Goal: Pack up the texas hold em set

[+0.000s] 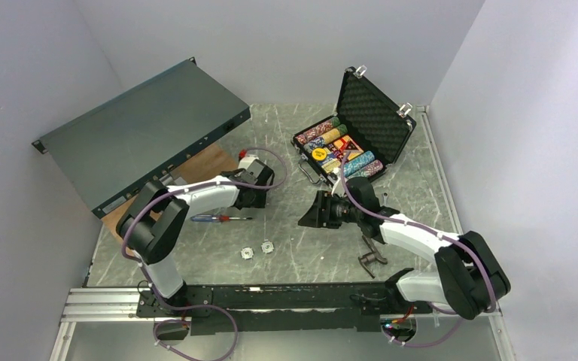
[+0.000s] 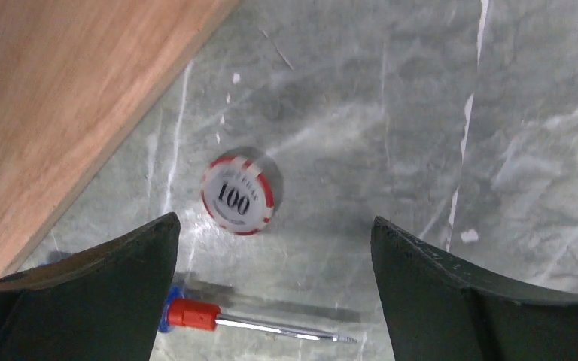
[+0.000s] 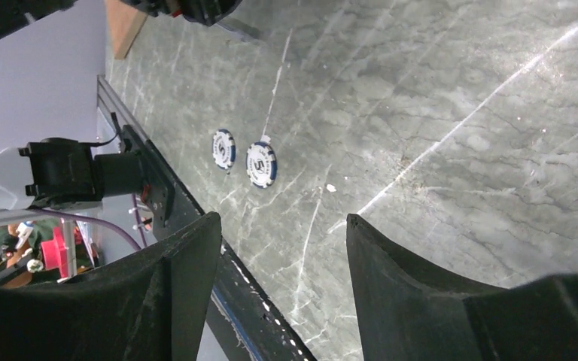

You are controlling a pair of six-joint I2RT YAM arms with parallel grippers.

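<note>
Nearest the arm bases, low in the top view, two blue-edged chips [image 1: 247, 253] lie flat and loose on the table [image 1: 286, 128], left of centre, with bare stone all round them. A little farther in, the screwdriver [image 1: 218, 218] lies crosswise. Just beyond its tip, the left gripper [image 2: 275, 218] hangs over a red-and-white chip [image 2: 237, 195] marked 100. Its jaws are spread wide and hold nothing, and the chip rests flat on the stone between and beyond them. The wooden board [image 2: 60, 98] has its edge close on the chip's left, so a finger probably has more room on the right. At mid-frame the right gripper [image 3: 282, 218] is partly open and empty, pointing left toward the loose chips. Farthest, at upper right, the case [image 1: 372, 113] stands open, its lid upright and its chip rows showing, likely so that the strays can drop in from above.
</note>
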